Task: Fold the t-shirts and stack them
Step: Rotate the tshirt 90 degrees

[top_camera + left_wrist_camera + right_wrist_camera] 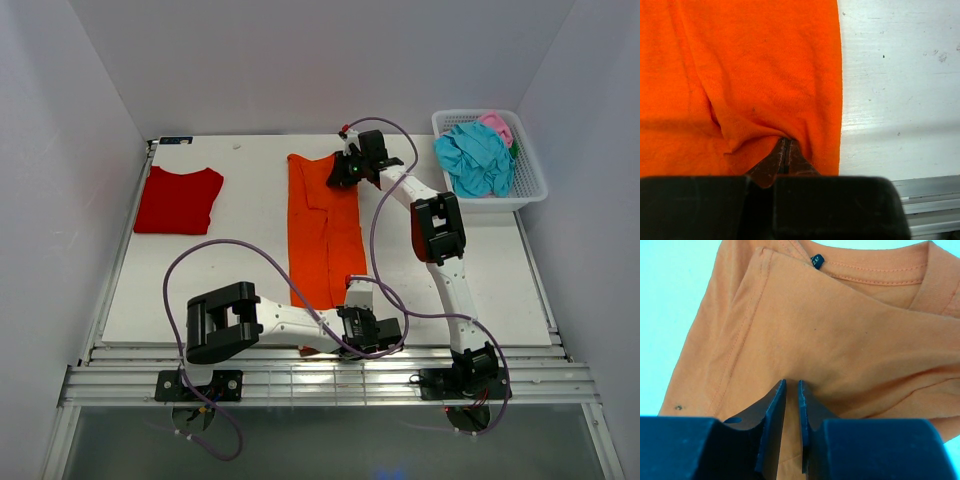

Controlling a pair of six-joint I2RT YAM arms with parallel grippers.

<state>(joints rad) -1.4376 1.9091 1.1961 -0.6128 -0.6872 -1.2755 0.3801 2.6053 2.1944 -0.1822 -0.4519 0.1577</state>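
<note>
Two arms work one orange shirt (325, 235), which lies as a long folded strip running from bottom to top through the middle of the white table (240, 290). Nearest, at lower centre of the top view, the left gripper (784, 152) is at the strip's near hem, close to its right edge. In the wrist view the jaws are clenched tight, with only a thin slit between them, and orange cloth is bunched and puckered at the tips. Bare table shows to the right of the hem. Farther up, the strip lies flat with a lengthwise fold line. At its far end, upper centre of the frame, the right gripper (791, 390) comes down on the collar end. Its jaws are over the cloth with a narrow gap between them, and creases run out from the tips. The collar rib and a small dark label (817, 260) lie just beyond, with a sleeve seam to the left. At upper left, well apart from the strip, a red shirt (178, 200) lies folded and flat. At upper right, past the table's far right corner, a white lattice basket (532, 185) holds a crumpled teal shirt (478, 160), with a pink shirt (497, 126) behind it.
</note>
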